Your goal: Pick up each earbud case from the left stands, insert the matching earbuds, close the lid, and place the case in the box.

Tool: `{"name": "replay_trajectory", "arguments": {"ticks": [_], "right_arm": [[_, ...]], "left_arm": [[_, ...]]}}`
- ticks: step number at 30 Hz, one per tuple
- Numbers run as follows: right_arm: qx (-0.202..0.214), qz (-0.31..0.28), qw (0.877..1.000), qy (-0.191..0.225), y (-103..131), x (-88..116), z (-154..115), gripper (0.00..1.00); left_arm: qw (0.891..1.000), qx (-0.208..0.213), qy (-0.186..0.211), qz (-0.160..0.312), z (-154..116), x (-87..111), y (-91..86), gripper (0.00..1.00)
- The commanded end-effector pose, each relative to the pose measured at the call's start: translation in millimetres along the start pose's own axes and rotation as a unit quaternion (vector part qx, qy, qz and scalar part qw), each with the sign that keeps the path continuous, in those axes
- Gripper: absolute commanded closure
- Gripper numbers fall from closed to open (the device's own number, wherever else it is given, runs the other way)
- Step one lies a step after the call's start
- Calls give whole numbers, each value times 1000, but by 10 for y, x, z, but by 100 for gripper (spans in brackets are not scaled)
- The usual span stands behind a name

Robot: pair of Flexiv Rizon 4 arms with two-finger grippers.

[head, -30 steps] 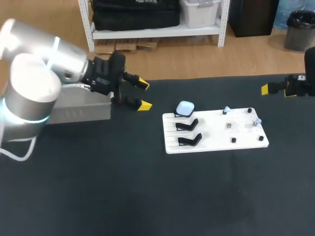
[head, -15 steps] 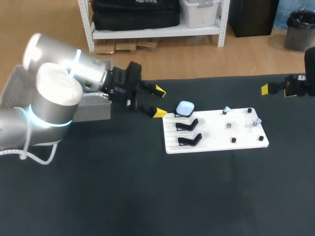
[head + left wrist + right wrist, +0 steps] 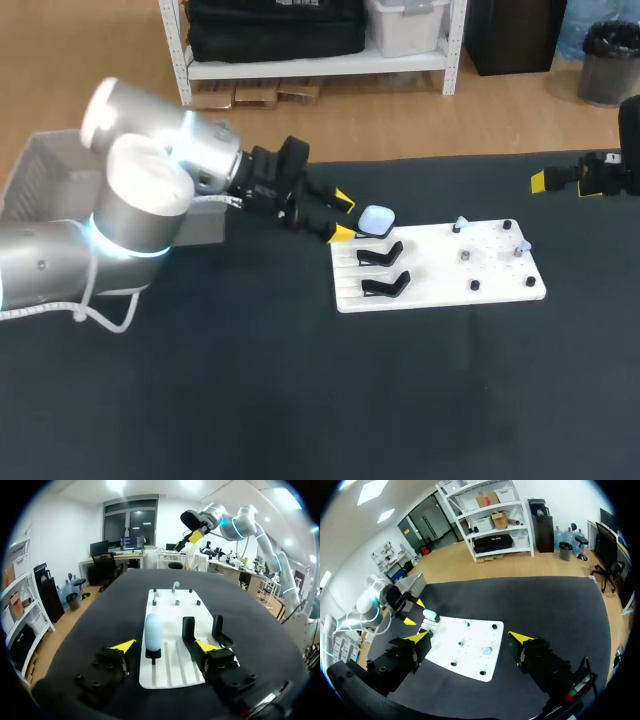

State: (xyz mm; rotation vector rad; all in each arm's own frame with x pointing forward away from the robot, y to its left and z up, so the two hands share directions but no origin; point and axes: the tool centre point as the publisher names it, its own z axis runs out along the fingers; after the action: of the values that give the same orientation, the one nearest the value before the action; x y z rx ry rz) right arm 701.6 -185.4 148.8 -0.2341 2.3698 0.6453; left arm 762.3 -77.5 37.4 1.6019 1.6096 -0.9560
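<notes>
A pale blue earbud case (image 3: pixel 377 220) stands on the rearmost of three black stands at the left end of the white board (image 3: pixel 440 270). My left gripper (image 3: pixel 341 216) is open just left of the case, its yellow tips apart. In the left wrist view the case (image 3: pixel 153 631) sits slightly ahead of the left gripper (image 3: pixel 164 646), between the lines of the fingers and untouched. Two empty stands (image 3: pixel 189 632) lie beside it. Small pale earbuds (image 3: pixel 460 223) rest on the board's right part. My right gripper (image 3: pixel 560 180) hangs open at the table's far right, holding nothing.
A grey box (image 3: pixel 40 170) sits at the table's left edge behind my left arm. Small black and grey pegs dot the board's right half. From the right wrist view the board (image 3: pixel 470 647) lies ahead of the right gripper (image 3: pixel 471 637) on the dark tabletop.
My left arm has swung right from the box toward the case, and its fingers have narrowed a little. The right arm has not moved.
</notes>
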Motion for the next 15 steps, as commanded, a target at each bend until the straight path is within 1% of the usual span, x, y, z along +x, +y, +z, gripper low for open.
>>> {"name": "replay_trajectory", "arguments": {"ticks": [1, 6, 8, 15], "right_arm": [[1, 0, 1000, 0, 1, 1, -3, 0], [1, 0, 1000, 0, 1, 1, -3, 0], [1, 0, 1000, 0, 1, 1, -3, 0], [1, 0, 1000, 0, 1, 1, -3, 0]], "left_arm": [[1000, 4, -1, 0, 71, 27, 86, 39], [1000, -4, -2, -9, 124, 55, 139, 51], [1000, -4, -4, -13, 135, 61, 152, 53], [1000, 1, -10, -18, 200, 69, 150, 52]]}}
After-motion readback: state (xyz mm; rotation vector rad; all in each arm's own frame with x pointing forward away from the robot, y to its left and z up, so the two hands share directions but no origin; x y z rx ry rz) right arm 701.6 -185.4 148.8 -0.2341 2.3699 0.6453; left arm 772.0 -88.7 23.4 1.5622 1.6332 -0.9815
